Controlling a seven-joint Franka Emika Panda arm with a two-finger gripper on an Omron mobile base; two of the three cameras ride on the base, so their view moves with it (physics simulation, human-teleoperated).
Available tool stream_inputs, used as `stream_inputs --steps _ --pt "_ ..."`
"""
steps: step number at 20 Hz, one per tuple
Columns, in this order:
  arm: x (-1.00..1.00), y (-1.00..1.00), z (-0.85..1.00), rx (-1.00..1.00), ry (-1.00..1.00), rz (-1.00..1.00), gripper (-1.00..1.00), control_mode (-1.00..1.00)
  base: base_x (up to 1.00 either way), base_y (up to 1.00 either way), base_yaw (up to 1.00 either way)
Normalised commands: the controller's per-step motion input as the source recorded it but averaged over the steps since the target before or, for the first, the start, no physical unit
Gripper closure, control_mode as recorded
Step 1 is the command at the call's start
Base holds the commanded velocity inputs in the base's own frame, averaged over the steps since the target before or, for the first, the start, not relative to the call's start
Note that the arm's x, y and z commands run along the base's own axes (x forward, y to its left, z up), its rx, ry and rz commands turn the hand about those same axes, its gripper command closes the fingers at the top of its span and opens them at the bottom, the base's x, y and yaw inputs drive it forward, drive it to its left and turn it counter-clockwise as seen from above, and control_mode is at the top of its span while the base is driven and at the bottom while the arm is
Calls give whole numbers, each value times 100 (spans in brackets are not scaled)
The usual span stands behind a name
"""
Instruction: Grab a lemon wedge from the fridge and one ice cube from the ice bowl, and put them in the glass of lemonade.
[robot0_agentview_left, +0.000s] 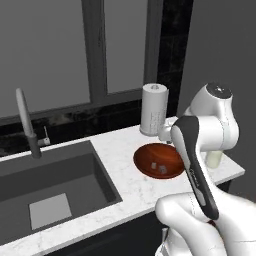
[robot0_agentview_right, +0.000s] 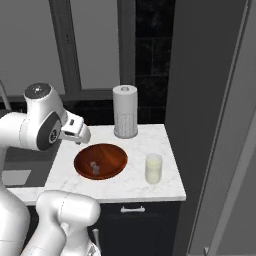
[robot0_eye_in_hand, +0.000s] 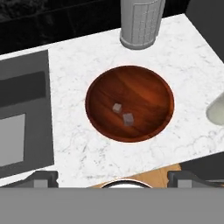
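Observation:
The ice bowl (robot0_eye_in_hand: 131, 83), glossy reddish-brown wood, sits on the white marble counter. Two pale ice cubes (robot0_eye_in_hand: 117, 107) (robot0_eye_in_hand: 128, 119) lie near its middle. They show again in the ice bowl (robot0_agentview_right: 112, 155) as small ice cubes (robot0_agentview_right: 95, 168). My gripper (robot0_eye_in_hand: 113, 179) hovers above the bowl's near-left rim, open, its fingertips (robot0_eye_in_hand: 43, 177) wide apart with nothing between them. In the right base view my gripper (robot0_agentview_right: 84, 138) hangs over the bowl's back-left edge. The glass of lemonade (robot0_agentview_right: 153, 168) stands right of the bowl. The grey fridge (robot0_agentview_right: 205, 100) rises right of the counter. The lemon wedge is out of view.
A white paper-towel roll (robot0_agentview_right: 125, 111) stands behind the bowl by the dark backsplash. The dark sink (robot0_agentview_left: 55, 185) with its tap (robot0_agentview_left: 27, 125) lies left of the bowl. The counter's front edge (robot0_agentview_right: 120, 192) runs close to the bowl and glass.

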Motion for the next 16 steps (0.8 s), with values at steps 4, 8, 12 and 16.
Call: stream_inputs --steps 4,8,12,16 --pt "37 -2 -81 -3 26 1 -100 -100 0 0 0" --pt "48 1 -98 -7 33 3 -100 -100 0 0 0" --pt "41 -3 -53 -3 6 9 -100 -100 0 0 0" --pt "34 -18 -32 1 0 18 -100 -100 0 0 0"
